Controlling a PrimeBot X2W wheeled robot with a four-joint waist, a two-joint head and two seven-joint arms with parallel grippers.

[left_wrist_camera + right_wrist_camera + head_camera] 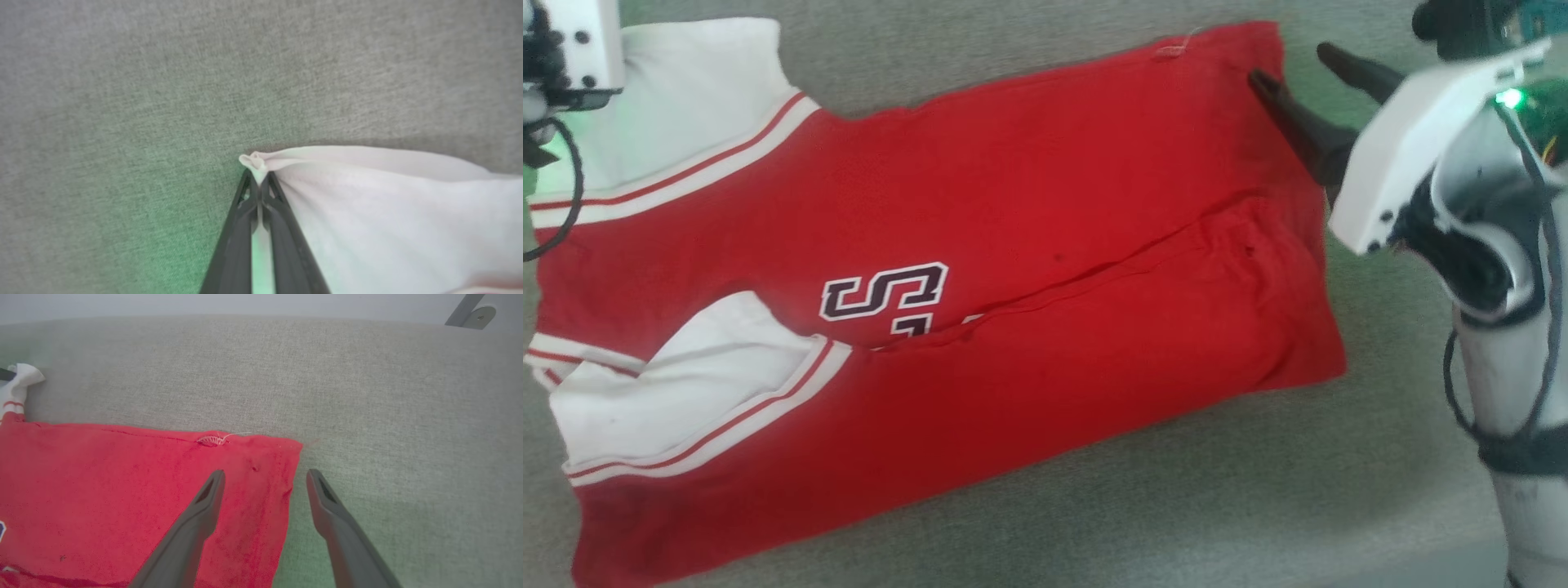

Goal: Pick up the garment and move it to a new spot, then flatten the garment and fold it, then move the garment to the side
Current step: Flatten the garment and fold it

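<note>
- One shirt: red, lying spread on the grey cloth surface between my two claws.
- Two white sleeves with red-and-white striped trim, both at my left claw's end of the shirt.
- Two claws, two dark fingers each.
- Left claw: clenched on the tip of the farther white sleeve. A small nub of white cloth sticks out just past the fingertips, and the rest of the sleeve spreads off to the right of the fingers.
- Right claw: released, fingers spread wide, gripping nothing. It straddles the shirt's side edge near the far hem corner, with the left finger over red cloth and the right finger over bare grey surface. I cannot tell if either tip touches down.
- One loose white thread on the hem, just ahead of my right claw's left finger.
- One metal bracket far ahead and to the right of my right claw, cut off by the frame.
- Lettering: one black "S" outlined in white reads clearly. The rest is hidden under a folded flap of red.
- The near left corner of the shirt runs off the head view.
</note>
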